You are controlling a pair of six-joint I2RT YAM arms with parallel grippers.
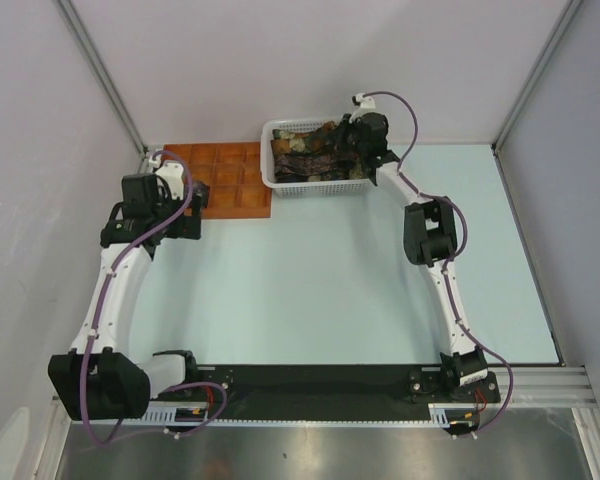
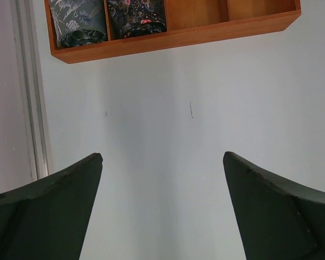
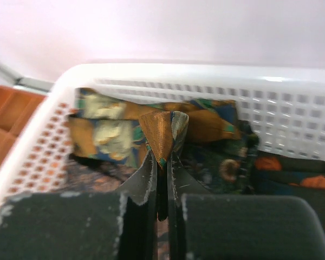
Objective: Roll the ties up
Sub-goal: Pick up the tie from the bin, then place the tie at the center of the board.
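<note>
Only the right wrist view shows the right gripper [image 3: 161, 158] pinching a tie [image 3: 159, 132]; the left gripper [image 2: 162, 157] gapes.

The left arm [image 1: 110, 290] is bent along its side, left gripper [image 2: 162, 157] tipped down, jaws spread wide. The right arm [image 1: 450, 300] stretches far forward, right gripper [image 3: 161, 160] pinched tight on a fold of tie [image 3: 161, 132].

Overhead sees whole table [image 1: 330, 290], left wrist faces tray [image 2: 173, 37], right wrist close inside basket [image 3: 206, 70]
</note>
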